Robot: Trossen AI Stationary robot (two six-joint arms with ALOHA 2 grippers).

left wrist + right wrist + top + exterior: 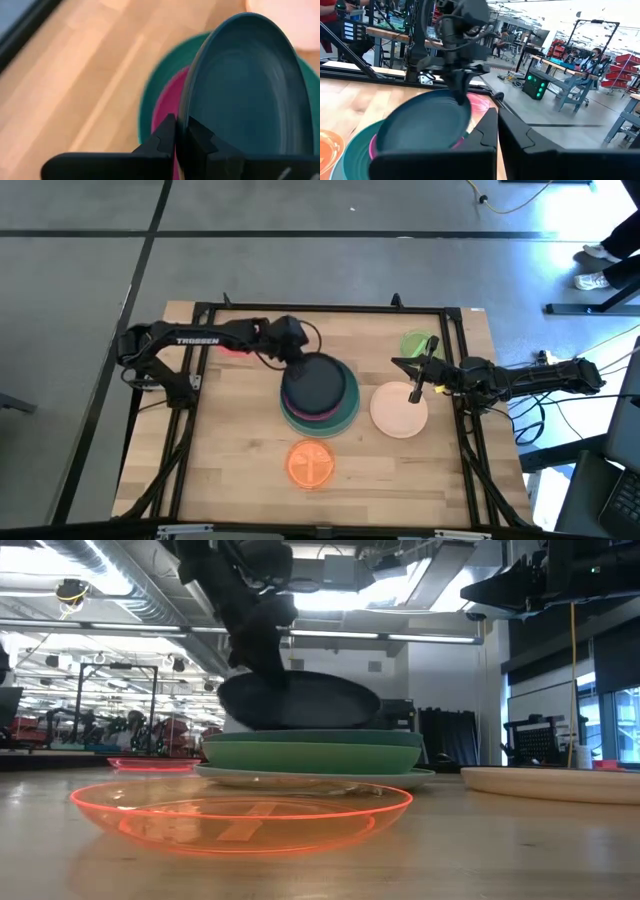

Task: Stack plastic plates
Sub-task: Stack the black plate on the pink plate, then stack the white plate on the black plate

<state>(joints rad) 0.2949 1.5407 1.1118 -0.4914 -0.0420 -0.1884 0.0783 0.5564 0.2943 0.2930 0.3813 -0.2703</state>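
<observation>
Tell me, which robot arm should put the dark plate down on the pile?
The left arm, probably. Its gripper is shut on the dark plate's rim, holding it tilted just above the pile. The right gripper is shut over the peach plate, off to the side.

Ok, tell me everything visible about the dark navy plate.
The dark navy plate is round, matte, plastic-looking, with a shallow raised rim. The left gripper has its jaws shut on the plate's rim, holding it slightly tilted just above the stack's magenta plate and teal plate, mid-table. Whether its low edge touches the stack is unclear.
</observation>
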